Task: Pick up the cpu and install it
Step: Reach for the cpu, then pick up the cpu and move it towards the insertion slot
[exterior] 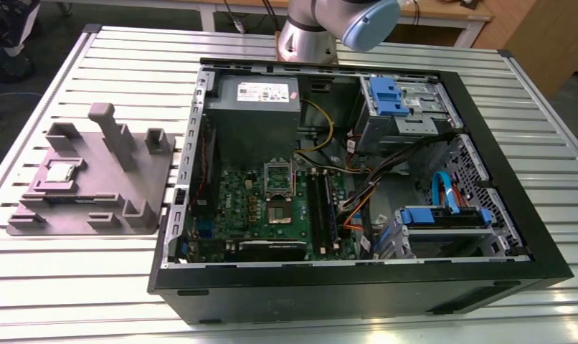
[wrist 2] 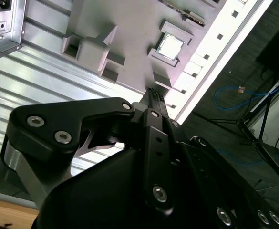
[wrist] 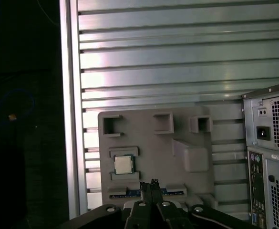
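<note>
The cpu (exterior: 59, 173) is a small silvery square chip lying flat in a recess of the grey holder block (exterior: 88, 197), on the table at the exterior view's left. Both wrist views show the cpu (wrist: 123, 164) (wrist 2: 170, 46) from high above, seated in that recess. My gripper (wrist: 149, 184) (wrist 2: 154, 93) hangs well above the holder block, its two slim fingers pressed together, shut and holding nothing. On the green motherboard inside the open computer case, the silver socket frame (exterior: 278, 192) stands open.
The black case (exterior: 366, 287) takes up the table's middle and right, with a grey power supply (exterior: 254, 107), blue drive cages (exterior: 396, 100) and loose cables (exterior: 366, 193) inside. Upright posts (exterior: 112, 132) rise from the holder block. The slatted table's edge (wrist: 72, 119) runs close beside the block.
</note>
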### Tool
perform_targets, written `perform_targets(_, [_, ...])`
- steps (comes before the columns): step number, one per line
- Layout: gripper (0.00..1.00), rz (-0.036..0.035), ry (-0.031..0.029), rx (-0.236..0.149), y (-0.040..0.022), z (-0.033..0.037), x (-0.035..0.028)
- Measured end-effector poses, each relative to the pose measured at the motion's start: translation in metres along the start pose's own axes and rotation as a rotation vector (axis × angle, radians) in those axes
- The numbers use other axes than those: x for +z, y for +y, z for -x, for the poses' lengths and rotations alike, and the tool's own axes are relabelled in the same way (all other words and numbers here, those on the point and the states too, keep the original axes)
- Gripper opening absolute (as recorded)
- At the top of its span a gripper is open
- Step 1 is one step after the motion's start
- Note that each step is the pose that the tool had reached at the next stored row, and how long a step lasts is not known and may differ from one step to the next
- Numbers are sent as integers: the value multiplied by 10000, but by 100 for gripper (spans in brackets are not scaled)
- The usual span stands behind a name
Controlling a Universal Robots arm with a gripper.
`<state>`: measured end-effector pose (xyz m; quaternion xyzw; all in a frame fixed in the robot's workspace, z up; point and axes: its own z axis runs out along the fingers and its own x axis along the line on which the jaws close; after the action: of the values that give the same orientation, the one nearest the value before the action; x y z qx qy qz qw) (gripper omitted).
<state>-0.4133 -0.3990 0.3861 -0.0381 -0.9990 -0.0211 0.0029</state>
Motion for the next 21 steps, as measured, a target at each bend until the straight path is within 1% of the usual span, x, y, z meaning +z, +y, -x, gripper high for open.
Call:
perform_targets(4, [10,1,0,1,-1,-13,0])
perform_targets(19, [10,1,-1,1,-1,-20,1])
perform_targets(21, [11,0,0,1,-2,-21,0])
